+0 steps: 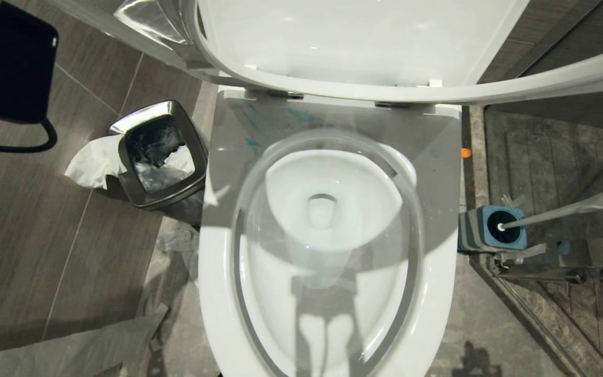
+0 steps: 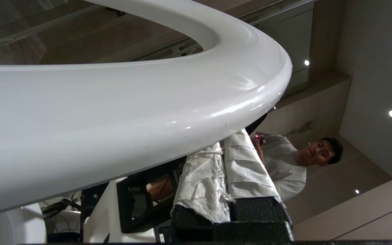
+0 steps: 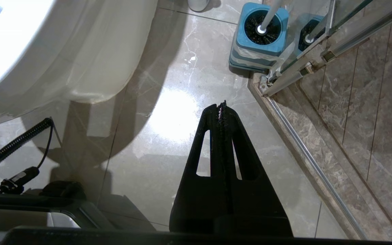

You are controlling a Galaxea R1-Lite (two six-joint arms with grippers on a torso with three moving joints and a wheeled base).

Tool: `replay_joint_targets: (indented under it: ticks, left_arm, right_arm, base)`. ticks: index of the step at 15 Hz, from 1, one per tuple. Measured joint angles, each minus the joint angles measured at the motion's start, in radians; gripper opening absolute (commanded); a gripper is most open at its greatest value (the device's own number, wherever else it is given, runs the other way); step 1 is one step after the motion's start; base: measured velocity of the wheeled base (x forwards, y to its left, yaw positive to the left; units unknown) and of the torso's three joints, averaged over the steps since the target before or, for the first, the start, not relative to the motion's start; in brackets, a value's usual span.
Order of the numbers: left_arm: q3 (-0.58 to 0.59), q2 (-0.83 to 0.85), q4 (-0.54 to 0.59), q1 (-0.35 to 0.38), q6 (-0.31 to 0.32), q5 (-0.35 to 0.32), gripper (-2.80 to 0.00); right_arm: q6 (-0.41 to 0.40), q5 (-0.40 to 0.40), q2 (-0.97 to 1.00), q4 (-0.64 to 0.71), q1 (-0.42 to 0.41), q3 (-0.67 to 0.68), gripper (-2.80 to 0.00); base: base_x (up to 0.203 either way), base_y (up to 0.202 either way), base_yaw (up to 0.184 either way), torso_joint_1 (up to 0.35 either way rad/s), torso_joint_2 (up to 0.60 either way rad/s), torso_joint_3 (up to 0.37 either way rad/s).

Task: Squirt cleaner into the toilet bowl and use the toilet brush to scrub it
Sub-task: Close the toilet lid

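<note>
The toilet brush (image 1: pixel 568 208) stood in its holder (image 1: pixel 492 228) at three o'clock of the toilet bowl (image 1: pixel 322 220). Both grippers' fingers were closed, empty: left gripper (image 2: pixel 223 170) (paper-wrapped) under the seat (image 2: pixel 114 112), presumably raising it; right gripper (image 3: pixel 221 112) parked.

The left tool (image 2: pixel 224 154) pointed about level, its paper-wrapped fingers (image 2: pixel 202 180) pressed together. The right tool (image 3: pixel 222 107) hung pointing down, its black fingers (image 3: pixel 231 143) closed.

no readable text, labels, brands or numbers anywhere, toilet bowl (image 1: pixel 327 209) surfaces blank, brush holder (image 1: pixel 492 229) unmarked, steel bin (image 1: pixel 160 154) shows no print, nothing legible in either wrist view
</note>
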Motion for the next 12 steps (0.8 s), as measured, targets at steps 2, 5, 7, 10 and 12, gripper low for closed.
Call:
replay_joint_targets:
  ticks: [2, 5, 7, 10, 12]
  left_arm:
    - [-0.001, -0.001, 0.000, 0.000, 0.003, 0.000, -2.80]
    - [-0.004, -0.002, 0.000, 0.002, 0.014, 0.000, -2.80]
    - [-0.007, -0.002, -0.001, 0.015, 0.023, -0.001, -2.80]
    - [-0.024, -0.002, 0.000, 0.027, 0.032, 0.000, -2.80]
    - [-0.028, -0.001, 0.000, 0.028, 0.033, 0.000, -2.80]
  right_arm:
    - [0.000, 0.000, 0.000, 0.000, 0.000, 0.000, -2.80]
    - [0.000, 0.000, 0.000, 0.000, 0.000, 0.000, -2.80]
    - [0.000, 0.000, 0.000, 0.000, 0.000, 0.000, -2.80]
    - [0.000, 0.000, 0.000, 0.000, 0.000, 0.000, -2.80]
    - [0.000, 0.000, 0.000, 0.000, 0.000, 0.000, -2.80]
  base:
    - [0.000, 0.000, 0.000, 0.000, 0.00, 0.000]
    - [0.000, 0.000, 0.000, 0.000, 0.00, 0.000]
    - [0.000, 0.000, 0.000, 0.000, 0.00, 0.000]
    - [0.000, 0.000, 0.000, 0.000, 0.00, 0.000]
    - [0.000, 0.000, 0.000, 0.000, 0.00, 0.000]
